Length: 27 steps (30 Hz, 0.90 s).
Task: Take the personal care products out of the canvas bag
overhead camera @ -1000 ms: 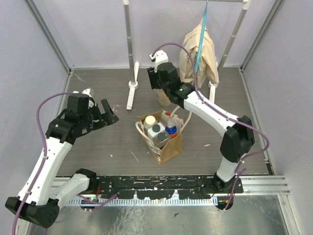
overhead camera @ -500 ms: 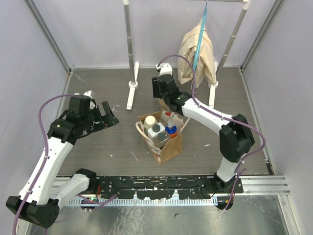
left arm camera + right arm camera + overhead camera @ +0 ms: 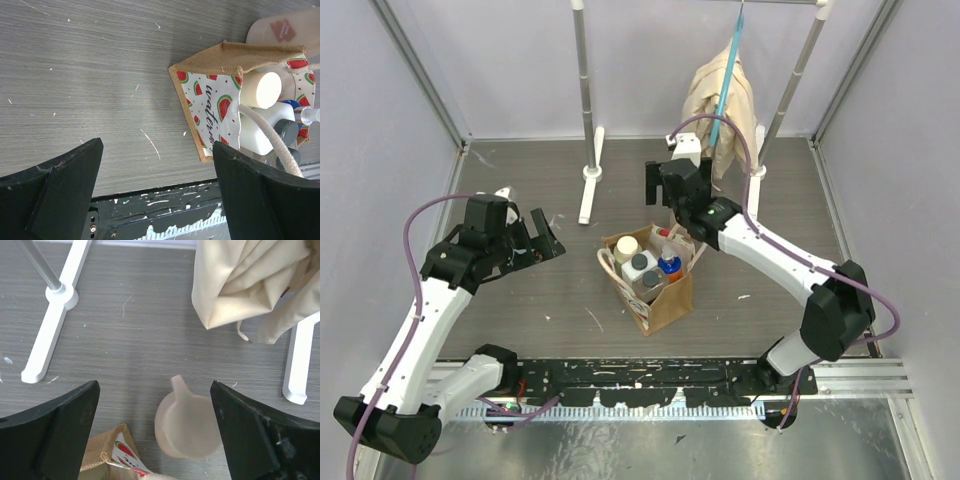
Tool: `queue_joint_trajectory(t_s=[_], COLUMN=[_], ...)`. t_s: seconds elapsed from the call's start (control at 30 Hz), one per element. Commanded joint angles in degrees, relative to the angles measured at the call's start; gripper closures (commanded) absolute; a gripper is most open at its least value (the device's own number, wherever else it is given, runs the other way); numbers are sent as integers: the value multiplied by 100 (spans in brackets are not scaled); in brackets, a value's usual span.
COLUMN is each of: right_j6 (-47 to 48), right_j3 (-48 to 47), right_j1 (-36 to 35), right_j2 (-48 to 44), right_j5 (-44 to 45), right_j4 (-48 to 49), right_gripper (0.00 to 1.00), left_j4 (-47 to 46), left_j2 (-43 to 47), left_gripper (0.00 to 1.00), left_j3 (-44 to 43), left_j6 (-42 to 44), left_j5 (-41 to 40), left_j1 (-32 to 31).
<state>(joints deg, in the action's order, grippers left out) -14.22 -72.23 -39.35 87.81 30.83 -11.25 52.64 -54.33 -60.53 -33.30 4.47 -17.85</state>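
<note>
Right gripper (image 3: pixel 156 435) hovers open, seemingly over pump-top bottle (image 3: pixel 190 427).

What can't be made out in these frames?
Left wrist: pump-top bottle cut off by the right edge, label blurred.
Left wrist: blue bottle mostly hidden behind the white bottle.
Right wrist: canvas bag cut to a corner by the bottom edge.
Top external: cream-capped bottle hidden below its cap by the bag.

Your small tan-brown canvas bag (image 3: pixel 235 52) is coarse woven cloth with a smooth watermelon-print lining (image 3: pixel 210 107). The grey wood-grain table (image 3: pixel 90 75) looks matt and scratched; the beige pump-top bottle (image 3: pixel 189 426), frosted plastic.
</note>
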Motion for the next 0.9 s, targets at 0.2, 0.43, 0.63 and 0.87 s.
queue_joint_trajectory(t_s=[0.2,0.43,0.63,0.87], right_j6=[239,-264,-899,-1280], right_j3=[-63,84,658,1207], right_j1=[-453,-1294,-1391,-1425], right_j2=[-1128,-1504,-1719,-1891], right_j5=[606,31,-75,-414], right_j4=[-340,-1094,-1532,-1777], right_gripper=[0,4,17,27], left_j4=[-39,-311,-289,-342], left_j2=[100,-115,-369,-453], left_gripper=[1,1,1,1], left_j3=[68,-37,-274,-134], left_j6=[-39,-41,-72,-248], left_j5=[3,137,-332,-394], left_j1=[-26,-127,-743,-963])
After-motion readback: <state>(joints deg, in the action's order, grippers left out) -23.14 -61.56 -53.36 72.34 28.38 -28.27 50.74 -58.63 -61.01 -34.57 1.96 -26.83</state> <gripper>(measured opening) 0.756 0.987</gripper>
